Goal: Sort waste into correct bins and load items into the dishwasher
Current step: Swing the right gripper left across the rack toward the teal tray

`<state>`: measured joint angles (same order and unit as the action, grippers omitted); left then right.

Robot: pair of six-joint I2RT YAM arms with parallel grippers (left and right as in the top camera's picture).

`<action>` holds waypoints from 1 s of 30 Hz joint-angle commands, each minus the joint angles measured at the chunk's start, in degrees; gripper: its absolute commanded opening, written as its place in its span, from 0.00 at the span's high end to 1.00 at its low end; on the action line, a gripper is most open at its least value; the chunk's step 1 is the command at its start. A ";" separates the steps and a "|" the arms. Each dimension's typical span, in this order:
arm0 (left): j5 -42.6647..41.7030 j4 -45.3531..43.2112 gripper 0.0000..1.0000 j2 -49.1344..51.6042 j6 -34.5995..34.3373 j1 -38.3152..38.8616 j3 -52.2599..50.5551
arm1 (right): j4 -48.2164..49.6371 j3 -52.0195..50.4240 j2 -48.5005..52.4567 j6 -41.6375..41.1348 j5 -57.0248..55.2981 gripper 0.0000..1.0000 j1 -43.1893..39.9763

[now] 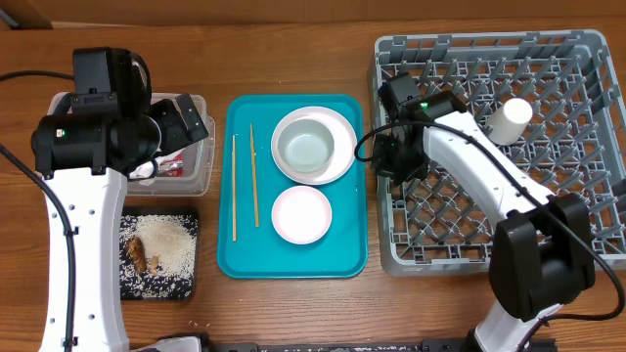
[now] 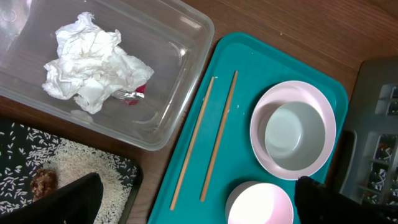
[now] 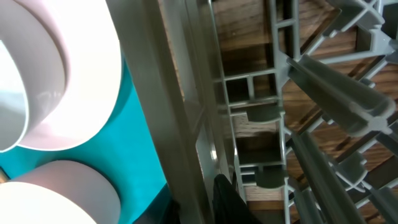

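Though slightly splayed, chopsticks (image 1: 254, 176) lying near-to-far

Light was bright and even, shadows soft; the bowl (image 3: 56, 193) at seven o'clock glared white, blurred in close-up.

I see the crumpled napkin (image 2: 93, 59) and red wrapper (image 2: 134, 93) lying together in the clear tub (image 2: 180, 74). Rice (image 1: 166, 240) and a brown scrap (image 1: 139, 254) sit on the black tray (image 1: 188, 217). The chopsticks (image 1: 234, 186) lie nearly parallel on the teal tray (image 1: 344, 256), next to a bowl (image 2: 292, 130) nested in the plate (image 2: 261, 155), with a second bowl (image 1: 301, 213) just beside it. The cup (image 1: 510, 121) is in the grey rack (image 1: 587, 176).
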<state>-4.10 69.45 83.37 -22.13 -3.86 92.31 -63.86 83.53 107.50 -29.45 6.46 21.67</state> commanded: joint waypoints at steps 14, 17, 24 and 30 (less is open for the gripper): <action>0.04 -0.04 0.00 -0.13 -0.37 0.13 0.81 | -6.21 6.80 -0.17 -1.62 0.98 0.00 1.73; 0.02 -0.07 0.00 -0.13 -0.37 0.13 0.81 | -7.37 11.37 -0.17 -1.62 -1.57 0.00 1.73; 0.02 -0.04 0.01 -0.13 -0.37 0.13 0.81 | -7.58 21.16 -0.20 -0.11 -1.29 0.00 2.38; 0.04 -0.04 0.00 -0.13 -0.37 0.13 0.81 | -1.90 21.20 -0.11 -0.13 9.16 0.00 2.75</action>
<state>-4.10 69.45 83.37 -22.13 -3.86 92.31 -67.33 103.83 107.63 -30.15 8.88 23.94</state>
